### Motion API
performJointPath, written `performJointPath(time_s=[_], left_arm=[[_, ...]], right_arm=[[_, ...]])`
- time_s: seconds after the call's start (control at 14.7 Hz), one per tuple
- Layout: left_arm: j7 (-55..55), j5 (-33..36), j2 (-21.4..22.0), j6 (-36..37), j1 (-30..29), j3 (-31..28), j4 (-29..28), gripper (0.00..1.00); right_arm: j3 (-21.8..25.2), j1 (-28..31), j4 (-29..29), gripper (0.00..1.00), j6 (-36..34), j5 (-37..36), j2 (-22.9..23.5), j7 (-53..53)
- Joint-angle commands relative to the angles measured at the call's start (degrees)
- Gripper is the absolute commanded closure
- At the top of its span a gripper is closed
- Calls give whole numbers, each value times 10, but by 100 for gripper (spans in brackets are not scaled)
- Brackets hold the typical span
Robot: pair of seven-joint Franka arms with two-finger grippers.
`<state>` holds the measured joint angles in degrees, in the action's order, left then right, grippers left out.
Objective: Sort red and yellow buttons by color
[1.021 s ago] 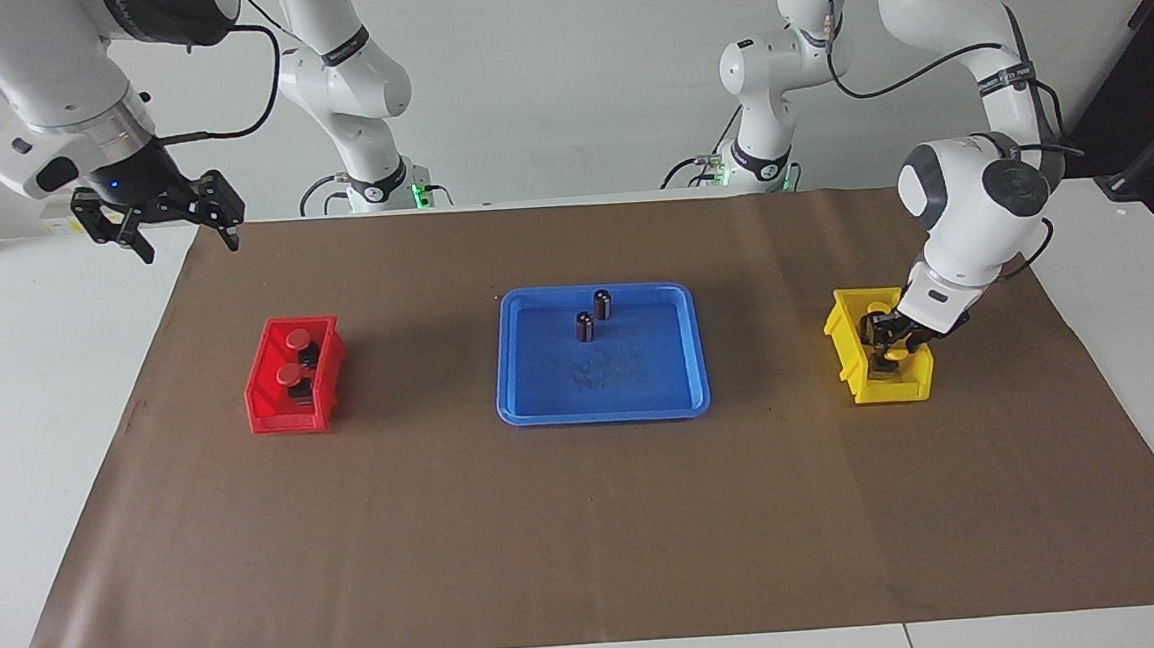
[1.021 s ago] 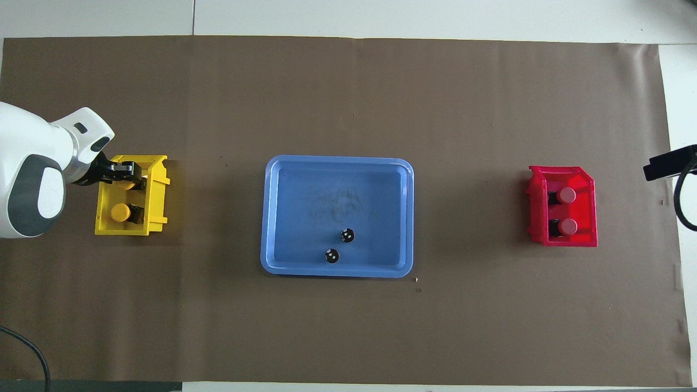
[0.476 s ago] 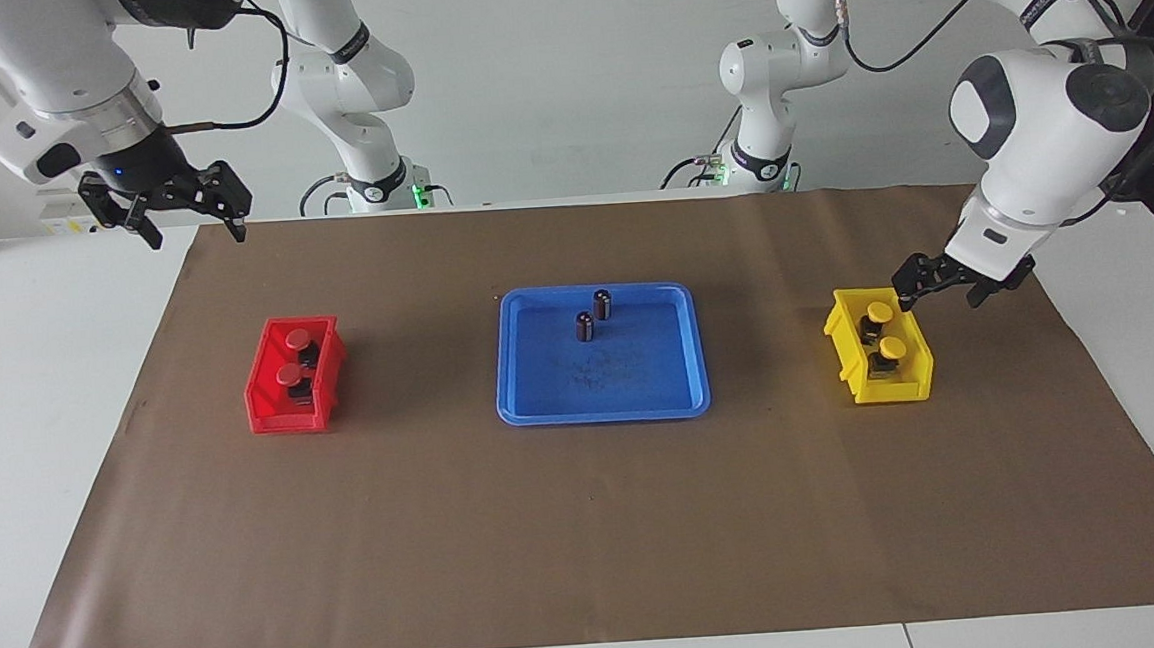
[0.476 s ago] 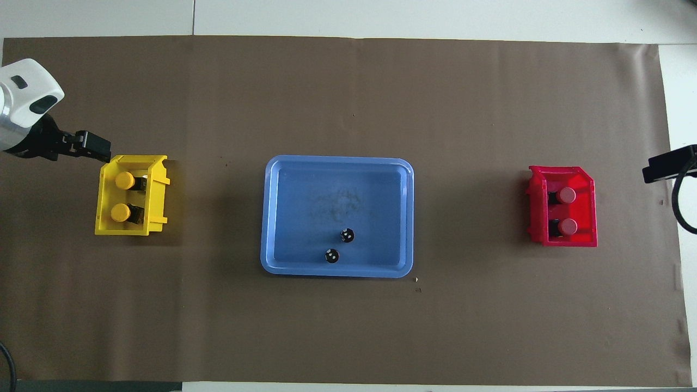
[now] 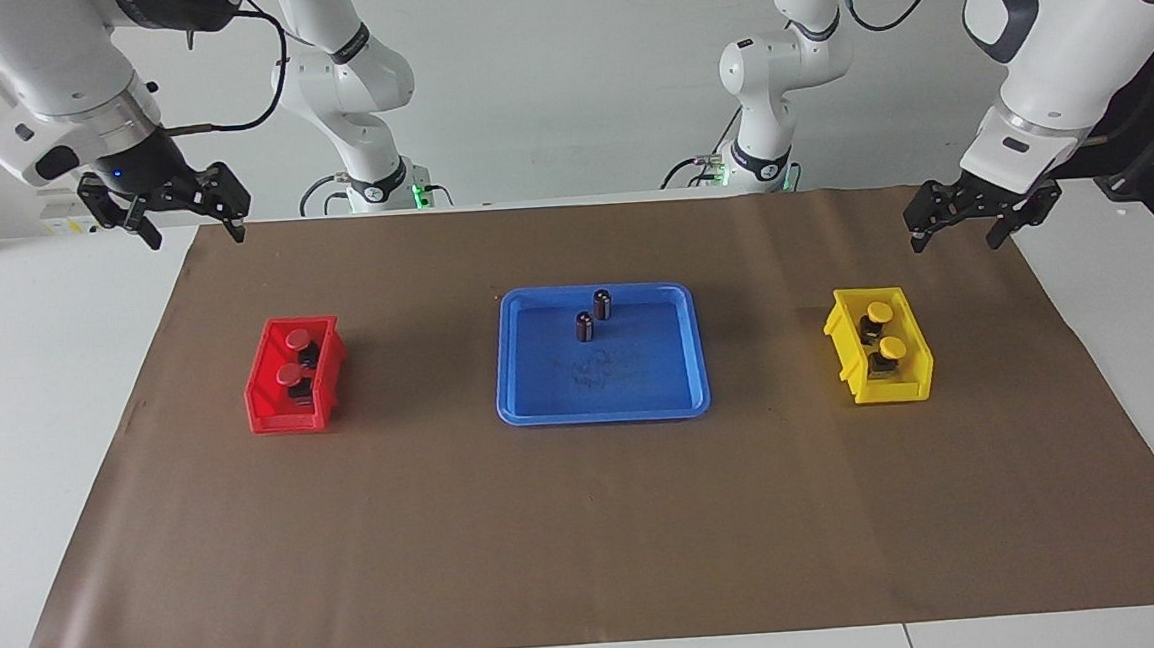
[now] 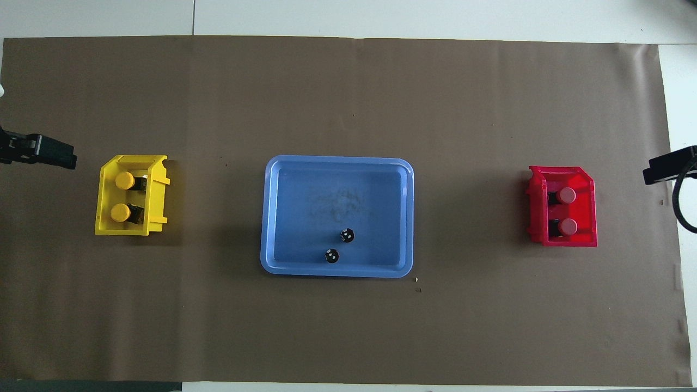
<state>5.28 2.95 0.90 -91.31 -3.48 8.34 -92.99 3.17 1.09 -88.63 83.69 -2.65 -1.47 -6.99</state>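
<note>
Two yellow buttons (image 5: 878, 311) (image 5: 892, 347) sit in the yellow bin (image 5: 881, 388) at the left arm's end; the overhead view shows them in a column (image 6: 124, 180) (image 6: 119, 212). Two red buttons (image 5: 297, 338) (image 5: 289, 374) sit in the red bin (image 5: 282, 419) at the right arm's end, and they also show in the overhead view (image 6: 567, 195) (image 6: 567, 226). My left gripper (image 5: 960, 230) is open and empty, raised over the mat's edge beside the yellow bin. My right gripper (image 5: 191, 232) is open and empty, raised over the mat's side edge, clear of the red bin.
A blue tray (image 5: 603, 415) lies at the mat's middle, with two dark capless cylinders (image 5: 602, 304) (image 5: 584, 327) standing in its half nearer the robots. The brown mat (image 5: 590, 544) covers most of the white table.
My left gripper has let go of a yellow button in the yellow bin, then risen out and drawn away from the bin. The right gripper has lifted slightly.
</note>
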Motion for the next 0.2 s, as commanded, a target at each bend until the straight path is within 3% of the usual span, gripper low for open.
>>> performJointPath(time_s=[0.0,0.14], left_arm=[[9,-19,7,37,1,11,22,0],[9,-26,7,38,1,12,24,0]], right_arm=[[-2,4,-6,0,-5,2,-3,8],[-2,4,-6,0,-5,2,-4,8]])
